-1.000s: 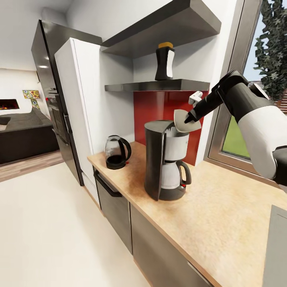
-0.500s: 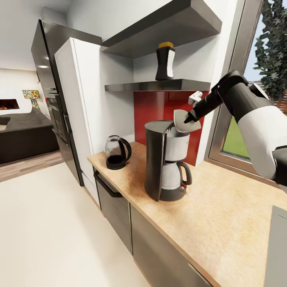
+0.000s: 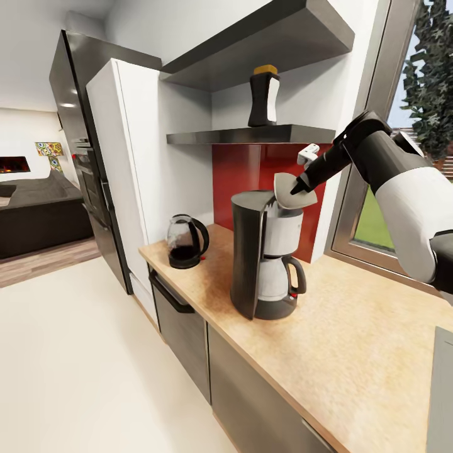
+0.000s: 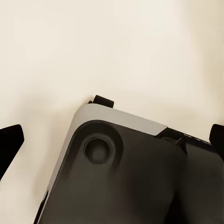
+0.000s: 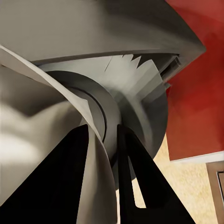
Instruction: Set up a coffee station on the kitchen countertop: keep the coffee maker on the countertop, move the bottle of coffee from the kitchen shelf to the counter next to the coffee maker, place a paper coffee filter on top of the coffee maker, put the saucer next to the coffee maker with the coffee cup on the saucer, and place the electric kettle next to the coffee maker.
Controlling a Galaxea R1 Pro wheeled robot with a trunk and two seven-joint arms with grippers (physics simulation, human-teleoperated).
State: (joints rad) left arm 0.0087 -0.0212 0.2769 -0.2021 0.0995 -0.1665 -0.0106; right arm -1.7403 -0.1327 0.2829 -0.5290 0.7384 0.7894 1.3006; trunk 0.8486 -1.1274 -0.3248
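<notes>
Right gripper [image 3: 296, 187] pinched shut on thin white paper cone filter [image 3: 290, 192], held over white filter basket of tall dark grey coffee maker [image 3: 261, 251]; left gripper open and empty; rounded glass kettle [image 3: 186, 241] near beige countertop's [image 3: 352, 352] left end.

Pale paper coffee filter [image 3: 294, 192] tilted atop dark coffee maker [image 3: 264, 255].

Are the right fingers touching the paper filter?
Touching: the right wrist view shows both fingers pinching the paper coffee filter's edge between them.

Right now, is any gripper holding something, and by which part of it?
Yes. The right gripper holds the paper coffee filter by its edge, above the coffee maker.
</notes>
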